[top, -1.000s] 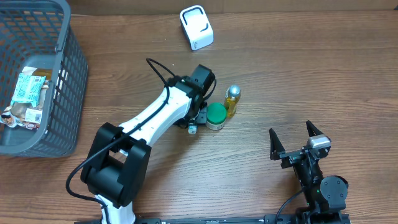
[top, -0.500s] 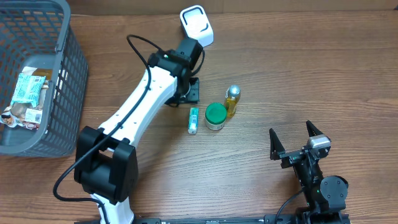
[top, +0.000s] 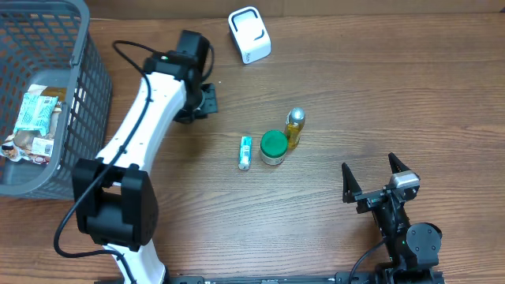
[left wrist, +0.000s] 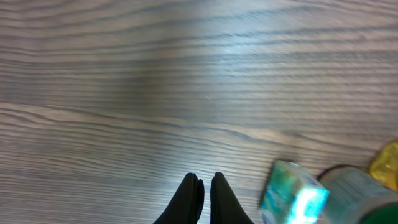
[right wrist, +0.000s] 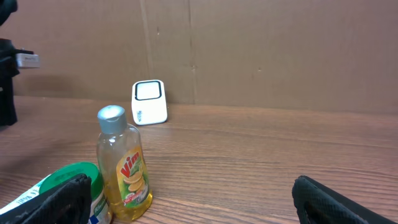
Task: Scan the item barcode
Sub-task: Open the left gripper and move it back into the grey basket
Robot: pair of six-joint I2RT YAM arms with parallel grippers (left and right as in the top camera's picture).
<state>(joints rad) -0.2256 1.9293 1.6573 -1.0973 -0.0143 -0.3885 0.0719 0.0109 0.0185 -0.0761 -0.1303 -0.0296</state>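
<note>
**Hazards**

1. The left claw is closed with nothing between its fingers. The right claw stands fully open and empty. No item is held, so nothing can be shown to the scanner, which sits near the left claw, behind the items.
2. The candidate items lie between the two claws, closer to the left one. A left claw that comes down closed would likely shove an item instead of gripping it.
3. The bottle stands upright and narrow, touching the jar. A knock on either could tip the bottle.
4. The small pack lies flat just beside the jar. Fingers may skid off it. No barcode is visible on any item.

**Containers**

- Basket: well apart from the left claw, opposite the items. It holds several wrapped packets.
- Bottle: yellow liquid, capped.
- Jar: green lid on, contents hidden.
</note>
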